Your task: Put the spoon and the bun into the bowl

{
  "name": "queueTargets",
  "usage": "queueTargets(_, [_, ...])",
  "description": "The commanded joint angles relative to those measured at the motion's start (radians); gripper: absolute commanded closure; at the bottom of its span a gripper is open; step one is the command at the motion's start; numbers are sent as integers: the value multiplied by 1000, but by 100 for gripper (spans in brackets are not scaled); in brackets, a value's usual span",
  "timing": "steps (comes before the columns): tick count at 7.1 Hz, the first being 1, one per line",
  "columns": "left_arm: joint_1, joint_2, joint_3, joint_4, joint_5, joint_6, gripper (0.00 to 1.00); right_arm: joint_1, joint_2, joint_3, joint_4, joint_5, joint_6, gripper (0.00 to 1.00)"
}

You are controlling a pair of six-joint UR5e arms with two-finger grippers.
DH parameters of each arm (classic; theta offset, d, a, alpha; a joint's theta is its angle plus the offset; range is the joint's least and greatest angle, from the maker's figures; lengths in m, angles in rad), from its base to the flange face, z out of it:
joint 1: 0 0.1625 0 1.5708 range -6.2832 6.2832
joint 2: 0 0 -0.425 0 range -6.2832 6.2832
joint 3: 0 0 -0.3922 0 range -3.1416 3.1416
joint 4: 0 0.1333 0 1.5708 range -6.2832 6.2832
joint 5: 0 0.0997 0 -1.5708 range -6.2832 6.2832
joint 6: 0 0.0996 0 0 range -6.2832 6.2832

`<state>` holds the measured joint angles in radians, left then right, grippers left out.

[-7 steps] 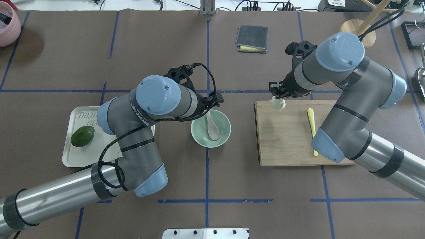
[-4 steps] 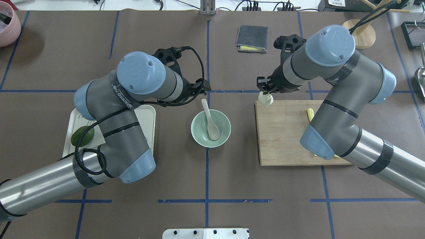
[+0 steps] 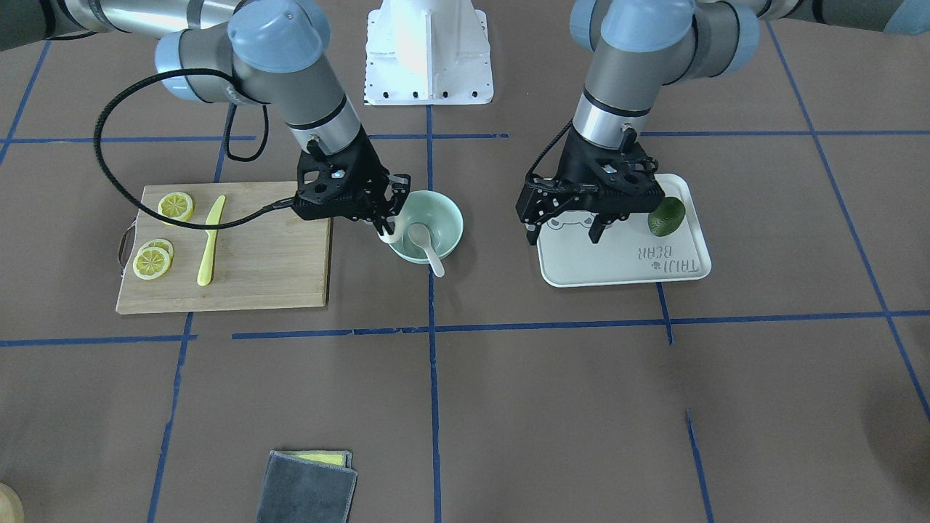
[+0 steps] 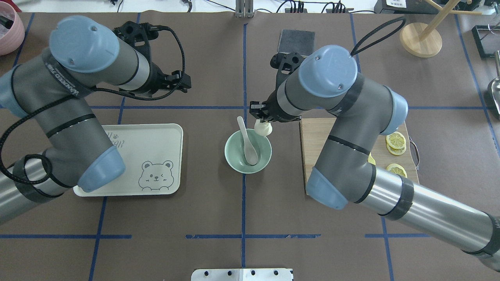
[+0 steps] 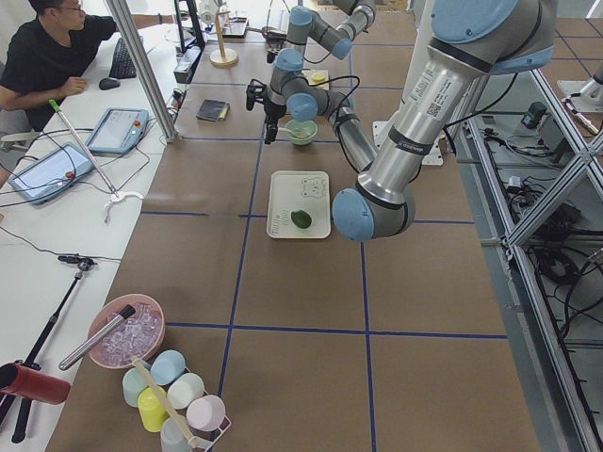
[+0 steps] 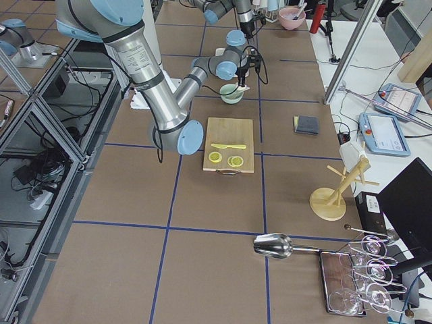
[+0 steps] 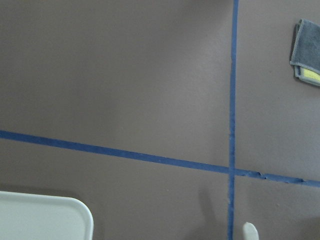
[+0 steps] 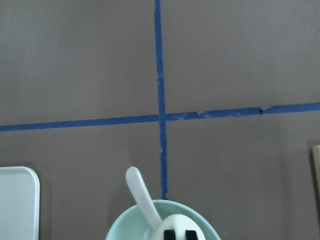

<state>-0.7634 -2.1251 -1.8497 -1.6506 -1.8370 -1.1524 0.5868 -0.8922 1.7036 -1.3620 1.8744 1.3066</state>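
Overhead exterior view is showing the right pincer (image 4: 261, 122) pinching the seemingly soft, light bun (image 4: 263, 129) by its sides over the bowl (image 4: 234, 162), midway between the desk's side edges, the spoon (image 4: 248, 143) lying inside and the left pincer (image 3: 564, 234) hanging open.

matt brown paper covers the table (image 4: 242, 210), the board (image 3: 269, 269) is grained wood, the bowl (image 4: 234, 154) and spoon (image 4: 247, 142) look smooth and faintly glossy, the cloth (image 3: 305, 487) fuzzy.

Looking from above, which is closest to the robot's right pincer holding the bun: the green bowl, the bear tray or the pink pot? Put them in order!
1. Green bowl, at the tip of the right pincer, mid-table.
2. Bear tray, off to the left.
3. Pink pot, far top-left corner.
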Motion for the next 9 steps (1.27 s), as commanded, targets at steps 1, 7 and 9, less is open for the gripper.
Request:
queueTargets(1, [-103, 75, -51, 49, -1, 211, 0, -71, 67, -56, 1, -69, 43, 100])
queueTargets(7, [-476, 287, -71, 54, -108, 877, 0, -82, 55, -65, 0, -81, 31, 0])
queueTargets(9, [-571, 332, -60, 55, -135, 1006, 0, -74, 55, -64, 1, -80, 31, 0])
